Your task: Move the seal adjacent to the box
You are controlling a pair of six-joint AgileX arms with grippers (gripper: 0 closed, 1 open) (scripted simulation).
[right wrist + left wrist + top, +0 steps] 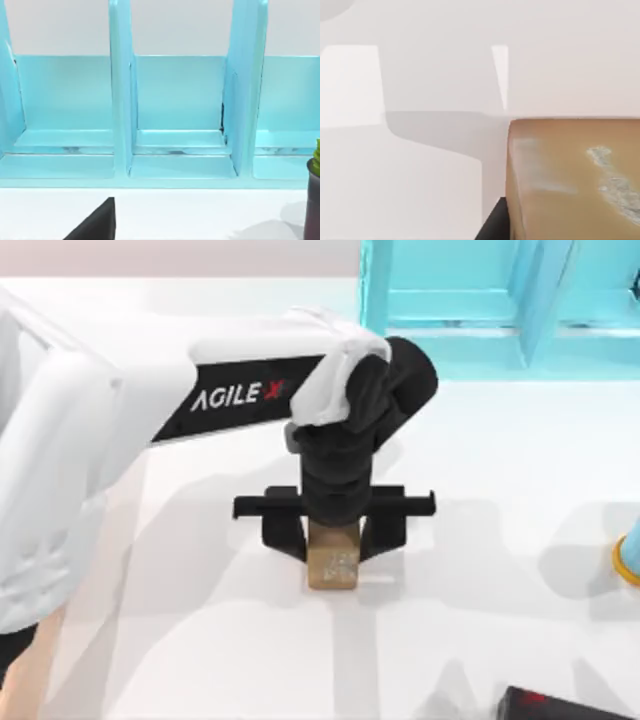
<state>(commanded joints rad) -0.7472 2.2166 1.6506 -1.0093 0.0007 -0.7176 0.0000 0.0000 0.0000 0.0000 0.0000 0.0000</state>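
My feeds are bright and evenly lit. Soft grey shadows of my left arm [150, 410] spread over the white bench [500, 490] in several directions, suggesting more than one light overhead. The seal [570, 180] looks hard up close.

The stamp [333, 562] is tan-brown with whitish speckled marks on one face, and the gripper [334, 538] around it is black on a white arm [120, 410] lettered in white on a black band. The shelf frame [480, 310] is cyan, the table [500, 540] white, and a black object [560, 706] carries red marks.
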